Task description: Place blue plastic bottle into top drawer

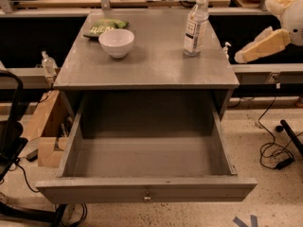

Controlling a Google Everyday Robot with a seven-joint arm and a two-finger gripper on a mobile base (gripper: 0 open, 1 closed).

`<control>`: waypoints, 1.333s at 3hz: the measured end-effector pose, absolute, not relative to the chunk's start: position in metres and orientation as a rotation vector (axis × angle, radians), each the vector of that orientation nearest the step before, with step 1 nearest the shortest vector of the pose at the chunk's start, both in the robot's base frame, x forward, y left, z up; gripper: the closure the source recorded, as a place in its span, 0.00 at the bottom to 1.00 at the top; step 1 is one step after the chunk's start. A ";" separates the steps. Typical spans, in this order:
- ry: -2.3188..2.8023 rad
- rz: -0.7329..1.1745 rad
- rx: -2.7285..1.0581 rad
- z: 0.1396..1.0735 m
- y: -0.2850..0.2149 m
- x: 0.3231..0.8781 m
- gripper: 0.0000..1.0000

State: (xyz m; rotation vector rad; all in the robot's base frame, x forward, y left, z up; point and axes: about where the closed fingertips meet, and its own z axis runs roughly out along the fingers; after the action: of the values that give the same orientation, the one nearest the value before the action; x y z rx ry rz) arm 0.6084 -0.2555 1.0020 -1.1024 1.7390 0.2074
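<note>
Gripper: the cream-coloured gripper (241, 57) is hanging in the air off the right edge of the worktop (156, 67), its tip pointing in towards that edge.
Jaws: they are parted wide, and nothing is showing in their hold.
Blue plastic bottle: the blue plastic bottle (195, 26) is standing upright with its white cap on, to the left of the jaws and a little further back. It is sitting near the worktop's back right corner, well apart from the jaws.
Top drawer: the top drawer (94, 189) is standing pulled fully out, down and to the left of the jaws. Its inside is showing bare grey, and 1 small metal knob (147, 196) is sitting mid-panel.
White bowl: 1 white bowl (116, 42) is resting far left of the jaws, beyond the bottle.
Green packet: the green packet (105, 27) is lying just behind the bowl.
Pump bottle: 1 small pump bottle (227, 48) is poking up just left of the jaws, beside the worktop's right edge.
Cables: black cables (274, 150) are trailing on the floor below the jaws.
</note>
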 end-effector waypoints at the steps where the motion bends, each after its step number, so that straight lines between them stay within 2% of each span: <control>1: 1.719 0.284 -1.016 0.996 -0.239 0.644 0.00; 4: 1.631 0.444 -0.744 0.971 -0.195 0.757 0.00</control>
State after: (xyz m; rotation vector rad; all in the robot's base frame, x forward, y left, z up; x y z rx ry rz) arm 0.7574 -0.1951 0.9714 -0.7443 1.6307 0.4445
